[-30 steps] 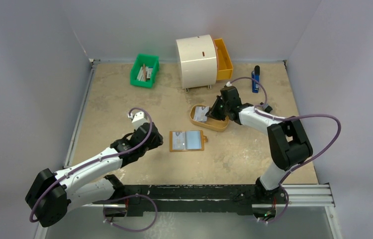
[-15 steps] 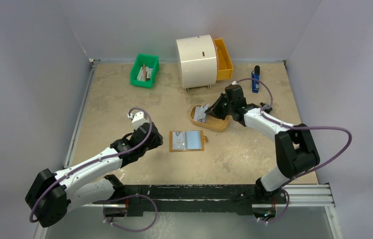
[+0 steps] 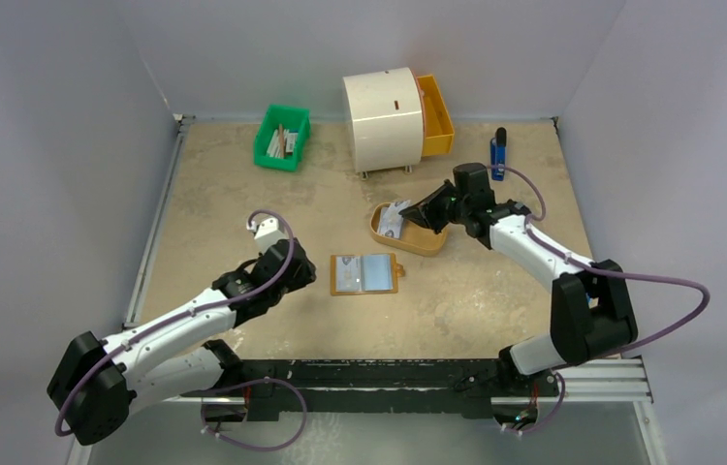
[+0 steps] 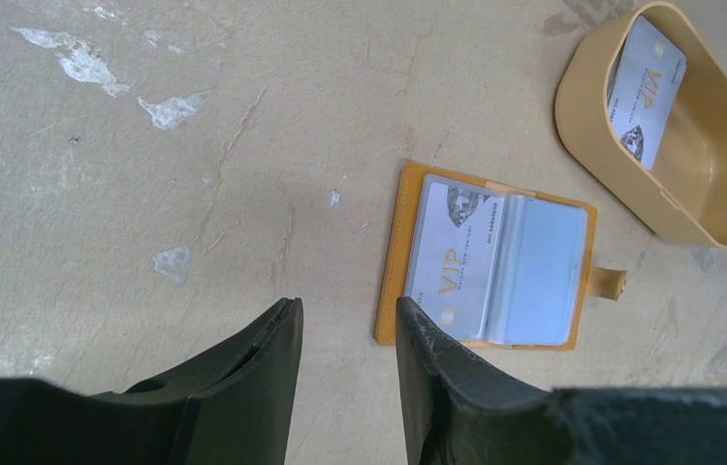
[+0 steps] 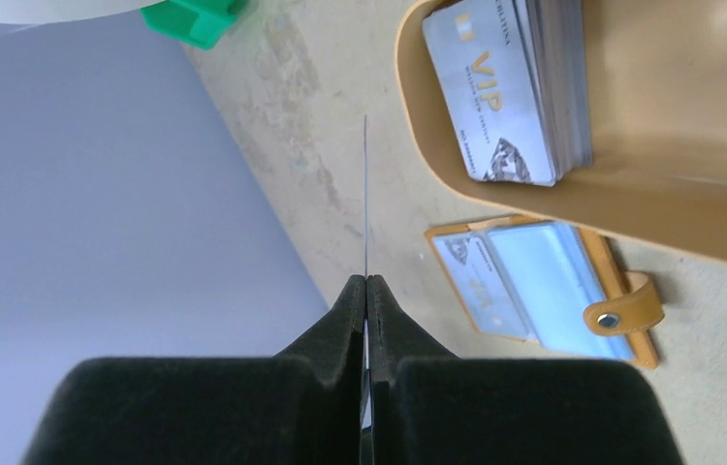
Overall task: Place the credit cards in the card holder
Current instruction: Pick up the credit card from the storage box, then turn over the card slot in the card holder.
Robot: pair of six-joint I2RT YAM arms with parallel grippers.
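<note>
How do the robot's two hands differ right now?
The left gripper is open and empty; the right gripper is shut on a thin credit card. The left gripper hangs by the open card holder; the right gripper is by the oval tray. Both have two black fingers.

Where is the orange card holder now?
In the top view the card holder lies open mid-table, just below the oval tray, right of the left gripper.
</note>
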